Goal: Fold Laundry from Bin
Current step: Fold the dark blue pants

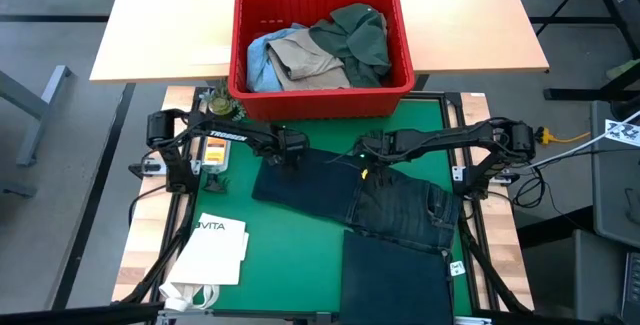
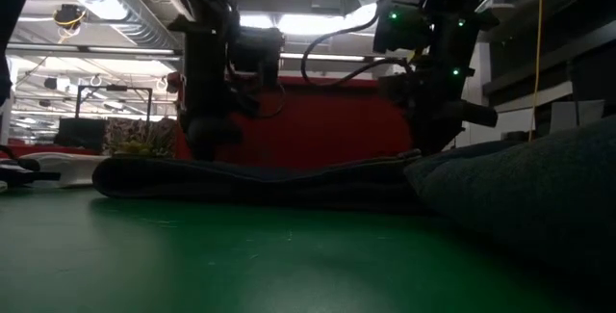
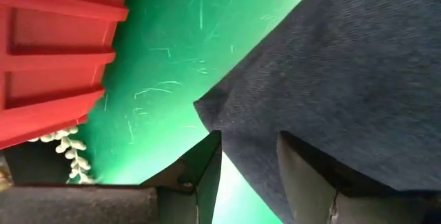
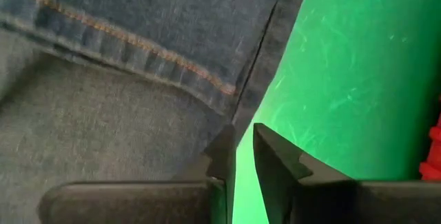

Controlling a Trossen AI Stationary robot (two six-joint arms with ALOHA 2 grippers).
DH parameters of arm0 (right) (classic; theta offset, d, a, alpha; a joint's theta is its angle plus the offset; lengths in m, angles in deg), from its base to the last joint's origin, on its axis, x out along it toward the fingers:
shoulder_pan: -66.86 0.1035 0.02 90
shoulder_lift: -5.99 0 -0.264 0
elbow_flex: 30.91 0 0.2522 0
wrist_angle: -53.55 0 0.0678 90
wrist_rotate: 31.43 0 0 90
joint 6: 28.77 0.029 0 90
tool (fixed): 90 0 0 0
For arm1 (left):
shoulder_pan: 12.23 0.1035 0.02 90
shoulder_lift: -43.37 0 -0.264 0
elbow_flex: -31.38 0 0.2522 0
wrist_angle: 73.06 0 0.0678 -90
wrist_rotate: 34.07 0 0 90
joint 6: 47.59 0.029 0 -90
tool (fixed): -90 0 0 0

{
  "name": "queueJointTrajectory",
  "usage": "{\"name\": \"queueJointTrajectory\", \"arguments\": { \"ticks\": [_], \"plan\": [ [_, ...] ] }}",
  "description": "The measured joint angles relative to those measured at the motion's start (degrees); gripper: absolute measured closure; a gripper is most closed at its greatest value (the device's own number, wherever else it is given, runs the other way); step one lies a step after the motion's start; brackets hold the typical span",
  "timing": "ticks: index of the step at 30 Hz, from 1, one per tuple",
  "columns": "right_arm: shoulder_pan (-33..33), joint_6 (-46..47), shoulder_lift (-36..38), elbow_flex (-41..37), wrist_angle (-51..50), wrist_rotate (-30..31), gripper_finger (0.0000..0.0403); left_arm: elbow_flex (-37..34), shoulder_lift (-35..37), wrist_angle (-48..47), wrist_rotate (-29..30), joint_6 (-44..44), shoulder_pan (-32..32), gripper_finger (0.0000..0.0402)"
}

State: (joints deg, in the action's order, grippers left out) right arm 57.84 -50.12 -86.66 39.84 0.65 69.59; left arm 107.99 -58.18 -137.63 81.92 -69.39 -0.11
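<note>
You've got a white bag [image 1: 215, 250] at the mat's [image 1: 300, 255] left edge. Left pincer [image 1: 284, 157] sits open at the trousers' [image 1: 390, 225] corner; right pincer [image 1: 372, 151] slightly open at their folded-over leg's hem. Trousers lie mid-mat to the right. Bin [image 1: 322, 95] w/ other laundry [image 1: 320, 50] sits behind on the table [image 1: 170, 25]. Bare green in front, left of the leg.

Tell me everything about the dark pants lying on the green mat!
The dark trousers are navy-grey denim with orange stitching and a waistband. They lie flat and bent across the green mat, in front of the red bin. The left gripper sits over one leg's end, the right gripper at the folded-over leg's hem, fingers nearly closed.
</note>
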Motion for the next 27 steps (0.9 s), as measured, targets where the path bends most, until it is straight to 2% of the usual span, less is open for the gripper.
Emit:
{"name": "queueJointTrajectory", "arguments": {
  "ticks": [6, 9, 16, 22, 27],
  "plan": [
    [0.0, 0.0, 0.9, 0.0, -1.9, 0.0, 0.0349, 0.0, 4.7, -0.1, -1.7, -1.5, -2.4, 0.0265],
    [0.0, 0.0, 1.3, 0.0, -3.8, -0.1, 0.0349, 0.0, 6.6, 0.5, -7.2, -2.8, -3.8, 0.0265],
    [0.9, 0.1, 1.3, 0.1, -8.0, -4.7, 0.0349, 0.0, 7.1, 2.1, -19.9, -7.9, -9.4, 0.0265],
    [4.6, 0.0, 1.9, 0.1, -7.6, -2.8, 0.0349, 0.0, 7.0, 3.0, -20.8, -11.6, -15.5, 0.0265],
    [8.6, 0.0, 2.1, 0.1, -0.7, -2.6, 0.0349, 0.0, 7.0, 2.6, -20.5, -17.1, -19.5, 0.0265]
  ]
}}
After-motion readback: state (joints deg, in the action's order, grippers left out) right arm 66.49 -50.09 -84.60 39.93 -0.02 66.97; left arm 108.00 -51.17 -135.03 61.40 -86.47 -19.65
